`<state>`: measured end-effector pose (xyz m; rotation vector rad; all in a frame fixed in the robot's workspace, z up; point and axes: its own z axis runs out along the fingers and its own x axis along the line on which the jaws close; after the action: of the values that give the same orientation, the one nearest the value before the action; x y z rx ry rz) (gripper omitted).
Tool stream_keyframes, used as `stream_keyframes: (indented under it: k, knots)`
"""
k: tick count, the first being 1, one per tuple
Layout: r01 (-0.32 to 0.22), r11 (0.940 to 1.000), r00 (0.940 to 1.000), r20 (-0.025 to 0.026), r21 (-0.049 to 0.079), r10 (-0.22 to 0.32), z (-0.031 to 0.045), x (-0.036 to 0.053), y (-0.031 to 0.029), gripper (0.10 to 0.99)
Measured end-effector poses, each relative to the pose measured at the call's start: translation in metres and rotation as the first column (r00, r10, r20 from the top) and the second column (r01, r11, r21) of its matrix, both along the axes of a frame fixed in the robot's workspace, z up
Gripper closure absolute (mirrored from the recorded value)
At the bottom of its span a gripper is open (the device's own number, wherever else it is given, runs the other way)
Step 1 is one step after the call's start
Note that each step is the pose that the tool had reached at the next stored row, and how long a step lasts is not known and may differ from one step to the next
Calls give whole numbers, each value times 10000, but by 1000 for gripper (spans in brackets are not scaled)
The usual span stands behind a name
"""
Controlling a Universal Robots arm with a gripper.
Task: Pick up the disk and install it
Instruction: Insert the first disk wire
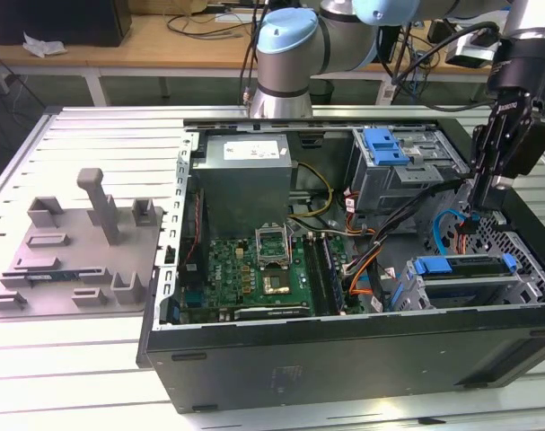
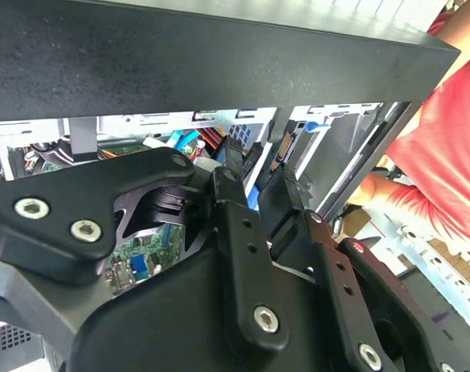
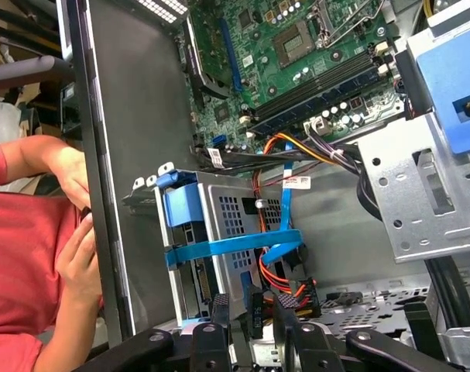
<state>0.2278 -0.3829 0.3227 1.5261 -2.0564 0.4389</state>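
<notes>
My pincer hangs closed, apparently a cable connector btwn its fingertips, inside the PC case; the disk sits just below it, apparently already seated in the drive cage, blue carrier end nearest the pincer; long axis unclear.

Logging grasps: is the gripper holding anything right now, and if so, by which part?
Apparently a cable is held, by its connector: the gripper is closed on it, near the drive cage.
</notes>
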Motion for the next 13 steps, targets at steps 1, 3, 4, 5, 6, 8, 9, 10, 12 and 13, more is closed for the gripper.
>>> stream_keyframes:
  k: [1,3,4,5,6,8,9,10,12,13]
  knots:
    - [1,10000,10000,16,-1,-1,0,-1,2,729]
    - [1,10000,10000,71,-3,-1,0,-7,14,729]
    - [1,10000,10000,97,-3,-1,0,-10,20,729]
    - [1,10000,9999,139,-3,-1,0,-15,26,729]
    - [1,10000,9998,174,-4,0,0,-20,30,729]
    - [1,10000,9997,244,-4,-1,0,-30,36,729]
    - [0,10000,9996,270,-3,0,-1,-32,38,729]
    - [-2,10000,9996,275,-3,2,-1,-31,38,729]
    - [0,10000,9996,277,-4,0,-1,-32,38,729]
    - [1,10000,9996,277,-4,0,-2,-32,38,729]
